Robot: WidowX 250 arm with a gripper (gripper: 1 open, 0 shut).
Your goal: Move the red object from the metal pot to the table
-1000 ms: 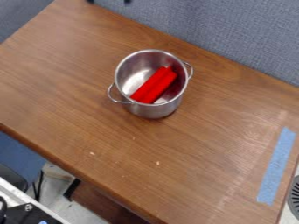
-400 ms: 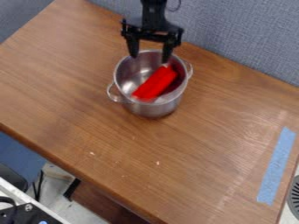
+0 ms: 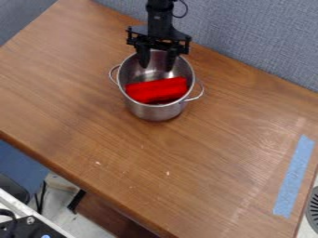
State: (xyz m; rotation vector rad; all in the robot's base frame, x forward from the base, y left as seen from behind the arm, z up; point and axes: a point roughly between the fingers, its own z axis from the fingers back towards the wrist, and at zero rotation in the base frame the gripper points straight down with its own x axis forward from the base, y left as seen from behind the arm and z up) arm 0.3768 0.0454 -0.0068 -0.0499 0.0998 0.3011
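Observation:
The metal pot [image 3: 154, 111] stands on the table [image 3: 87, 139], towards the back middle. The red object [image 3: 158, 90] lies across the inside of the pot, nearly level from left to right. My gripper [image 3: 159, 71] comes straight down from above with its dark fingers reaching into the pot at the back, just over or touching the red object. The fingertips show dark against the pot's shiny inner wall, with nothing between them.
A strip of blue tape [image 3: 293, 174] lies near the table's right edge. A grey fabric wall stands behind the table. The near table edge drops off to dark equipment at the lower left.
The gripper entered from above and has gone down into the pot, its jaws narrowing. The red object has turned from slanted to nearly crosswise, and the pot has shifted slightly.

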